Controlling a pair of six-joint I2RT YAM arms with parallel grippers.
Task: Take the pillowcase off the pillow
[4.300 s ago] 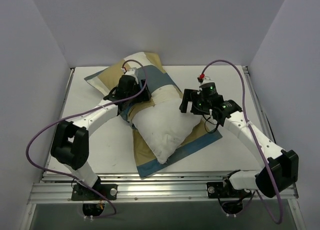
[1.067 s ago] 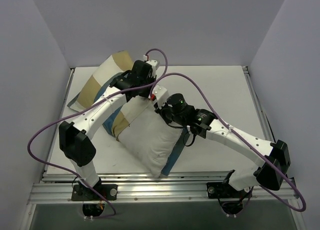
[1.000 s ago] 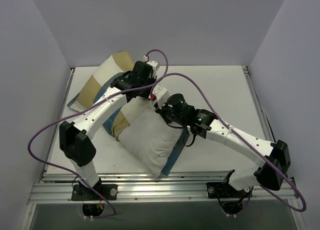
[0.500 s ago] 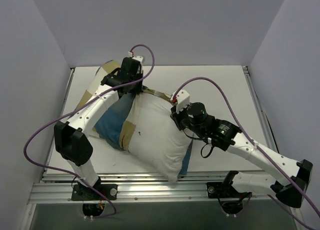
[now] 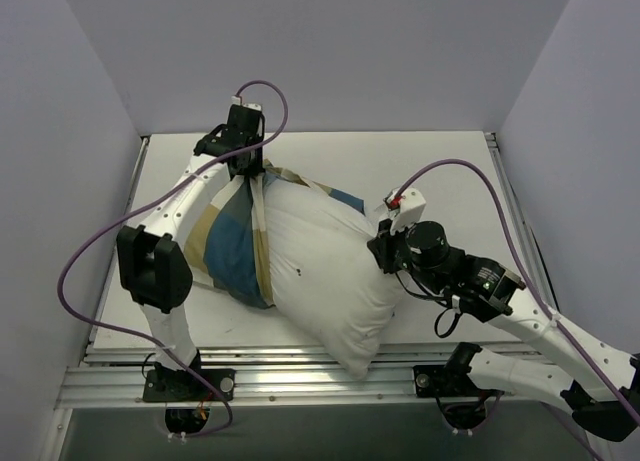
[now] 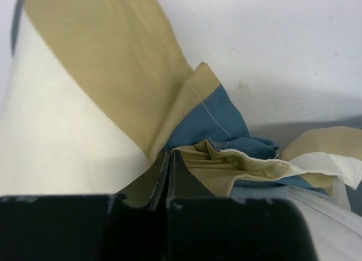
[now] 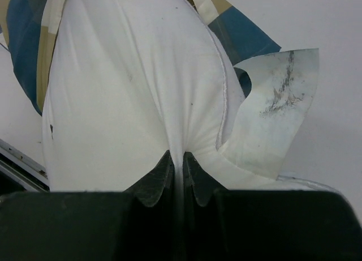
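The pillowcase point(image 5: 232, 251) holds only the left end of the pillow point(image 5: 322, 271). Most of the white cushion lies bare on the counter point(image 5: 450, 171), slanting from the far left toward the near edge. The fabric is gathered in blue, tan and cream folds over the covered end. A thin strip of its rim runs along the pillow's far side to a blue patch near the right end effector point(image 5: 386, 243). The left end effector point(image 5: 247, 169) is clamped on a bunch of pillowcase at the far left; in the left wrist view its fingers point(image 6: 161, 179) sit almost together with tan and blue folds squeezed between them. In the right wrist view the right end effector is pinched tight on a pleat of the pillow at its right side, with a pale tag of the pillow just beside it. Against half a second ago, the left end effector has gone farther back and left and the right one nearer and to the right, and far more white pillow shows outside the pillowcase
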